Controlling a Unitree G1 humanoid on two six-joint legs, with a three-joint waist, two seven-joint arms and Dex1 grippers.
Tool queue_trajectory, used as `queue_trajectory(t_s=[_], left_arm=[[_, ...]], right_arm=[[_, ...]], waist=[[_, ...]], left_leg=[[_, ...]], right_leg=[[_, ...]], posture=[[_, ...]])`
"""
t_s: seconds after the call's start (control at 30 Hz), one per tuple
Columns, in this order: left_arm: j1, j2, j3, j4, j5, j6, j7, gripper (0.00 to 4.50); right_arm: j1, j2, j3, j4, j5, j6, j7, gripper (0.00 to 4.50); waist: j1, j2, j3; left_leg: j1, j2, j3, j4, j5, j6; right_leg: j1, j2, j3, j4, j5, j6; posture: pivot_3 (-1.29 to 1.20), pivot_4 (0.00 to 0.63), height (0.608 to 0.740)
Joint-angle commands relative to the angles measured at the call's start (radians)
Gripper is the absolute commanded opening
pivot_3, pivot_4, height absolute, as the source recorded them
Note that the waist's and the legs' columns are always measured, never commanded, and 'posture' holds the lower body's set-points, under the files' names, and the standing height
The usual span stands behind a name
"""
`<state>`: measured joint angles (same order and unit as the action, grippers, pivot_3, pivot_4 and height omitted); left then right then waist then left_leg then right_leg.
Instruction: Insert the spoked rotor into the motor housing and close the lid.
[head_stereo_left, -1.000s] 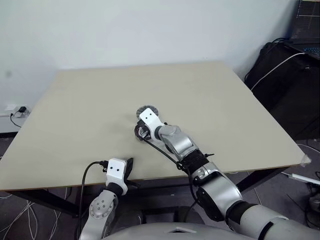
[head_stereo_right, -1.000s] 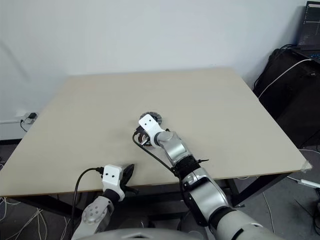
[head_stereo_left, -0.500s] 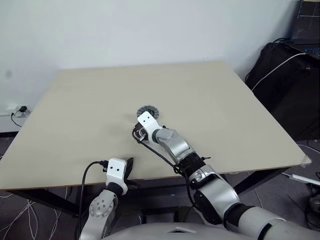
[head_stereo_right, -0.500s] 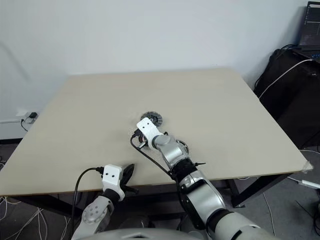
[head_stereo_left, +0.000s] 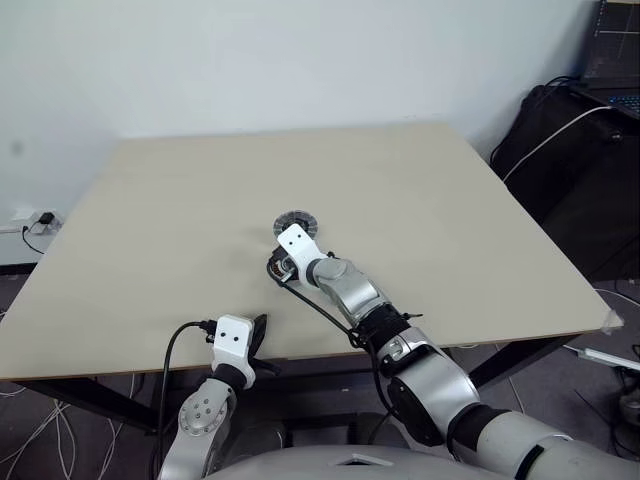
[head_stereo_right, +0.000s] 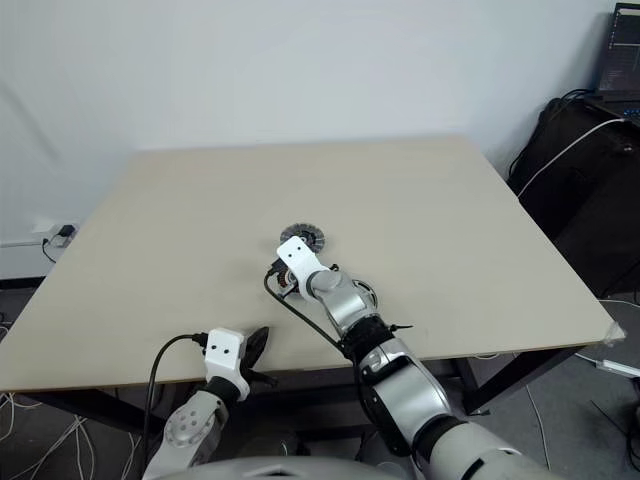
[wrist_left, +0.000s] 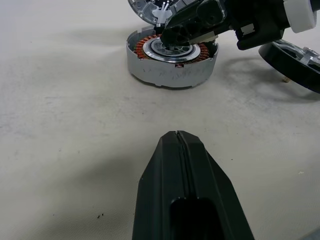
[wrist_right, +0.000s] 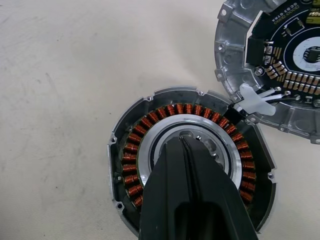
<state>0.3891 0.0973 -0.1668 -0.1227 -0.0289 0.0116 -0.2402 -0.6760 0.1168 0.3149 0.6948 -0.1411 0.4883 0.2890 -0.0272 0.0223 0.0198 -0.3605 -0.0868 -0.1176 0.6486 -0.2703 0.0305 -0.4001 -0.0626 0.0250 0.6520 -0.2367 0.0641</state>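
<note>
The right gripper (wrist_right: 186, 142), its black fingers clenched together with nothing between them, is poking its tip down into the silvery centre of the motor housing (wrist_right: 145, 125), the round silver shell ringed with copper-brown windings, sitting near the middle of the beige table (head_stereo_left: 450, 220). Just beyond the housing, the lid (wrist_right: 270, 65), a silver-grey disc, is lying with its dark inner face up, its rim touching the housing's. The spoked rotor (wrist_left: 295, 62), a black-rimmed wheel, is resting close beside the housing. The left gripper (wrist_left: 179, 137) is hovering clenched and empty over the table's near edge.
</note>
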Motion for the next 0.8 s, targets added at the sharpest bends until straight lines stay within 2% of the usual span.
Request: queue_trajectory(t_s=[0.03,0.8], left_arm=[[-0.01,0.001,0.003,-0.025,-0.005,-0.022,0.0,0.0],[-0.013,0.006,0.0,-0.028,-0.006,-0.013,-0.004,0.0]], right_arm=[[-0.021,-0.004,-0.009,-0.032,-0.004,0.0,-0.001,0.02],[0.026,-0.022,0.005,-0.131,0.001,0.04,0.031,0.02]], waist=[[0.0,0.0,0.0],[0.0,0.0,0.0]], left_leg=[[0.0,0.0,0.0,0.0,0.0,0.0],[0.0,0.0,0.0,0.0,0.0,0.0]], right_leg=[[0.0,0.0,0.0,0.0,0.0,0.0],[0.0,0.0,0.0,0.0,0.0,0.0]], posture=[[0.0,0.0,0.74],[0.0,0.0,0.74]])
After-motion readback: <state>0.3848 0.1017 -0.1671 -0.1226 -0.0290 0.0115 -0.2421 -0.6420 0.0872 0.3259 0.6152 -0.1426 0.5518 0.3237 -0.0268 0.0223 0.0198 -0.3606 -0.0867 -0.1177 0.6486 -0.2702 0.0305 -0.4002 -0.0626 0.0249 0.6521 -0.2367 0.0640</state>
